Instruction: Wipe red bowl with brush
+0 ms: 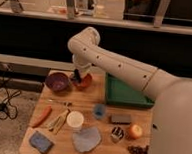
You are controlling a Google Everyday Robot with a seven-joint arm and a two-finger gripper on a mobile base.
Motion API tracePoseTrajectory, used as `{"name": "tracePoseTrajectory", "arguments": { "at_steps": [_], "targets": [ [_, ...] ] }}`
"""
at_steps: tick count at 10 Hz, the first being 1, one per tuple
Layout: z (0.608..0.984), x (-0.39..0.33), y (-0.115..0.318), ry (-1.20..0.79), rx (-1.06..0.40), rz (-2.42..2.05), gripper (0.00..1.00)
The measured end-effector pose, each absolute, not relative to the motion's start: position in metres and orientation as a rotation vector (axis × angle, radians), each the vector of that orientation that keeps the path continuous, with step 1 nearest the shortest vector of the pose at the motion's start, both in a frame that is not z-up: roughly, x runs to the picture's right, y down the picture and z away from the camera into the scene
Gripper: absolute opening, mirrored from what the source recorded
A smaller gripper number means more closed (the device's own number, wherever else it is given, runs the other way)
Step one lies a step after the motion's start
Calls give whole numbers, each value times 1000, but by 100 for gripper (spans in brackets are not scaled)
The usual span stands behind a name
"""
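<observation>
The red bowl [84,82] sits at the back of the wooden table [100,129], just right of a larger purple bowl [57,82]. My gripper [77,76] reaches down from the white arm to hang high over the red bowl's left part, shut. A small dark thing at its tip, over the bowl, looks like the brush [78,79]; I cannot make out its outline against the fingers.
A green tray [125,94] lies right of the red bowl. In front are an orange carrot-like stick [41,116], tan utensils [59,121], a white cup [75,120], a blue cup [100,111], a grey cloth [86,139], a blue sponge [40,142] and an orange fruit [135,130].
</observation>
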State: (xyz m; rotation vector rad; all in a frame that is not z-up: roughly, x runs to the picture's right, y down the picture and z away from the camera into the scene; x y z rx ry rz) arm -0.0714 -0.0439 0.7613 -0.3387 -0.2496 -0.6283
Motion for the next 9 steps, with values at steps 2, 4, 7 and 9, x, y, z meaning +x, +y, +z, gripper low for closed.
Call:
{"name": "tracePoseTrajectory", "arguments": {
  "at_steps": [2,4,7,9],
  "targets": [
    [757,-58,-43,-235,-340,-612,0],
    [756,-45,-46,-216,-342,-600,0],
    [761,-35,-55,-187,-352,-590,0],
    [771,-28,-60,-169,-363,-581,0]
  ]
}}
